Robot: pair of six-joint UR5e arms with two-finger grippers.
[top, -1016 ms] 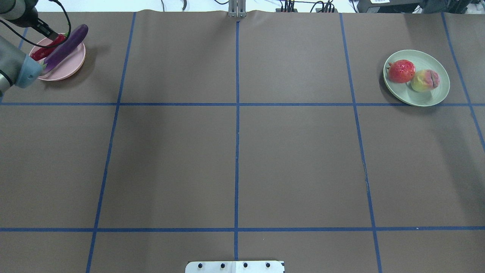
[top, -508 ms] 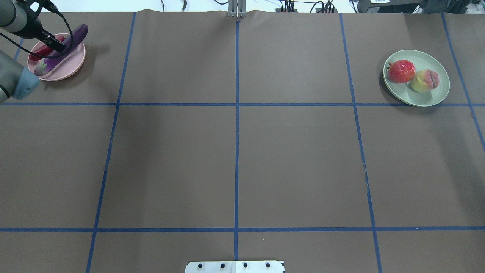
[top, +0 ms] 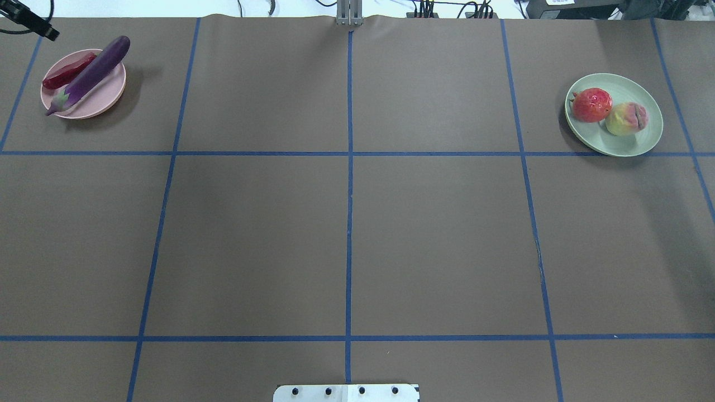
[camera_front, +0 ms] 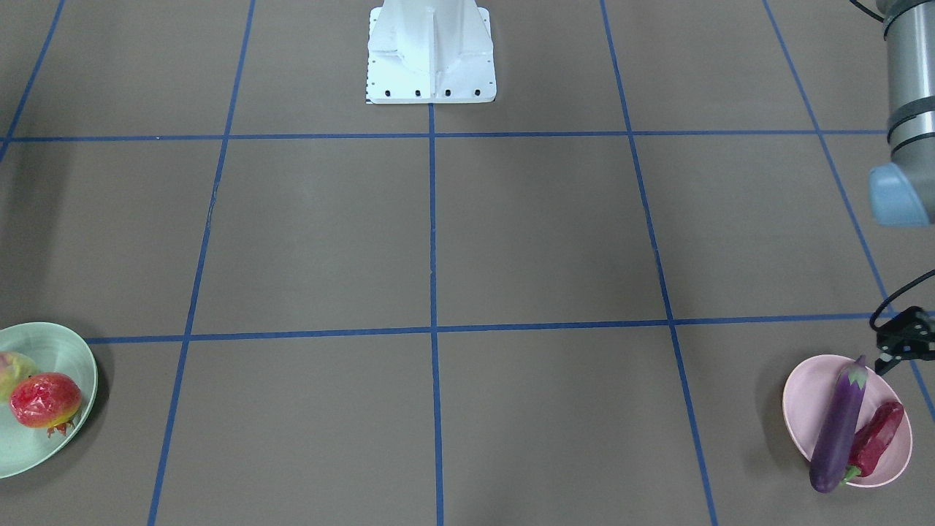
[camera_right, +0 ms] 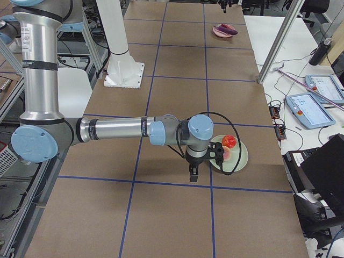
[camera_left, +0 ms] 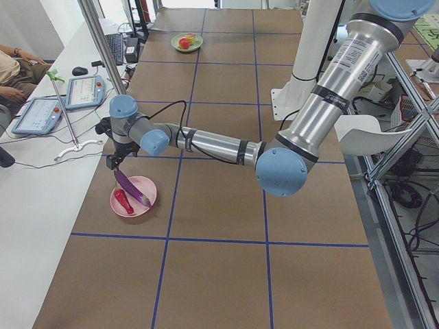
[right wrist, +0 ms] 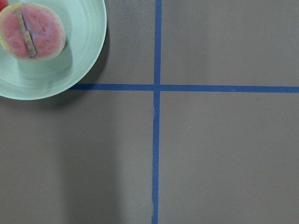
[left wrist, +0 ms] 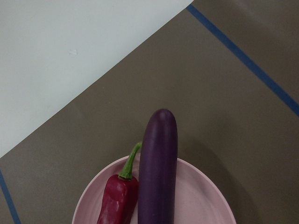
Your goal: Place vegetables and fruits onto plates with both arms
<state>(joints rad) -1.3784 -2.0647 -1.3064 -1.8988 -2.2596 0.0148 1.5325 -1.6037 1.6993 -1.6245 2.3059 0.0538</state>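
Note:
The purple eggplant [top: 89,72] and the red chili [top: 67,71] lie side by side on the pink plate [top: 106,95] at the far left. They also show in the front view, eggplant [camera_front: 838,424] and chili [camera_front: 876,437], and in the left wrist view [left wrist: 158,172]. The pomegranate [top: 591,104] and the peach [top: 627,118] sit on the green plate [top: 631,144] at the far right. My left gripper [camera_front: 895,347] hovers just off the pink plate, holding nothing; only part of it shows, but it is wide open. My right gripper [camera_right: 192,176] hangs beside the green plate; it is wide open.
The white robot base [camera_front: 431,51] stands at the near middle edge. Blue tape lines [top: 349,223] divide the brown table. The table's far edge [left wrist: 117,93] runs close behind the pink plate. A desk with tablets [camera_left: 82,92] and a metal pole [camera_left: 103,41] stand beyond it.
My left arm has pulled back from over the pink plate toward the far-left corner, almost out of the overhead view. The eggplant and chili stay on the plate. The fruits have not moved.

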